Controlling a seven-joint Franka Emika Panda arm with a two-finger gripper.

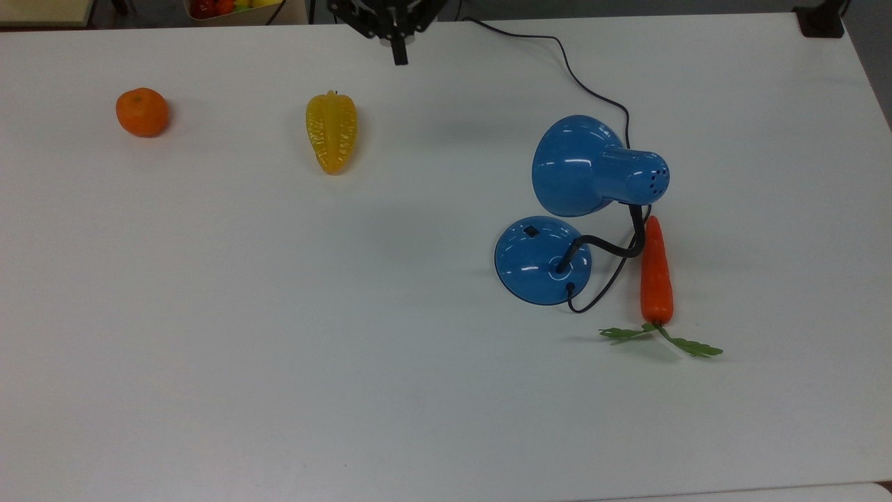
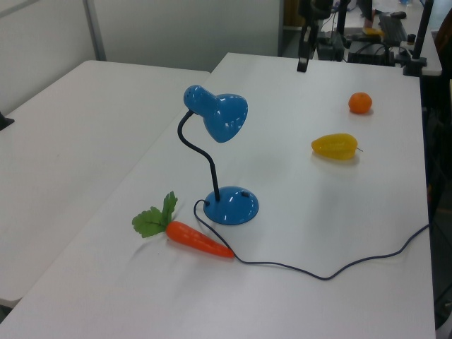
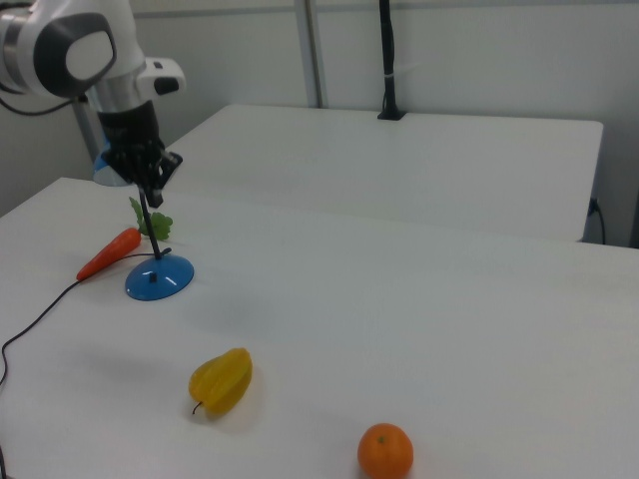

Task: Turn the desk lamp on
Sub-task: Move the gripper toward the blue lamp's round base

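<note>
The desk lamp stands at the top view's right: a glossy blue bell shade [image 1: 578, 167] on a black gooseneck above a round blue base [image 1: 542, 259]. A small black switch [image 1: 531, 231] sits on the base's far side. In the left view the shade [image 2: 224, 119] hangs over the base [image 2: 232, 206]. My gripper [image 1: 398, 56] hovers near the table's far edge, up and to the left of the lamp in the top view, with its fingers pressed together and nothing between them. It also shows in the left view [image 2: 302, 65] and in the right view [image 3: 156, 197], where the arm covers most of the shade.
A carrot [image 1: 656, 272] with green leaves lies right beside the lamp base. The black cord [image 1: 578, 77] runs from the base to the far table edge. A yellow starfruit [image 1: 331, 132] and an orange [image 1: 142, 111] lie at the top view's left.
</note>
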